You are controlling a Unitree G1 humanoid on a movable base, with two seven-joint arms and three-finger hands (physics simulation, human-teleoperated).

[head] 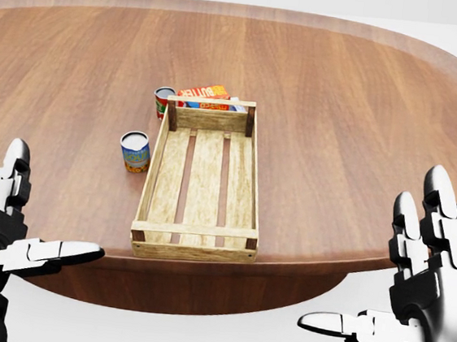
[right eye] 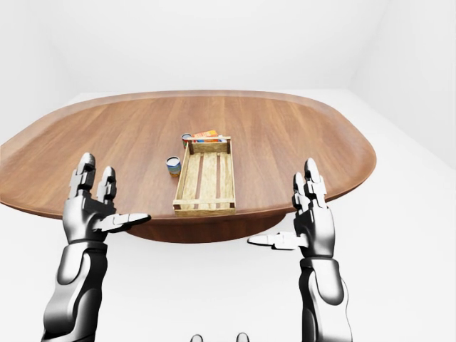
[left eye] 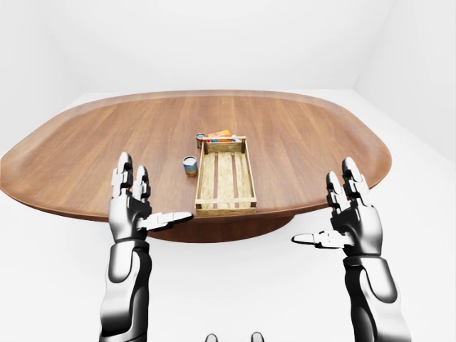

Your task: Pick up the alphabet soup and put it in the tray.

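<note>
A can with a blue and yellow label (head: 135, 152), which I take for the alphabet soup, stands upright on the wooden table (head: 365, 112) just left of the slatted wooden tray (head: 195, 241). The tray holds nothing. My left hand (head: 44, 201) hovers open at the lower left of the head view, below the table's near edge. At the lower right my right hand (head: 372, 264) is also open. Both palms face inward with fingers up and thumbs pointing toward each other. Neither touches anything.
A red-labelled can (head: 164, 102) stands at the tray's upper-left corner. An orange butter box (head: 204, 92) lies against the tray's top wall. The table's rounded near edge (head: 224, 289) runs between the two hands.
</note>
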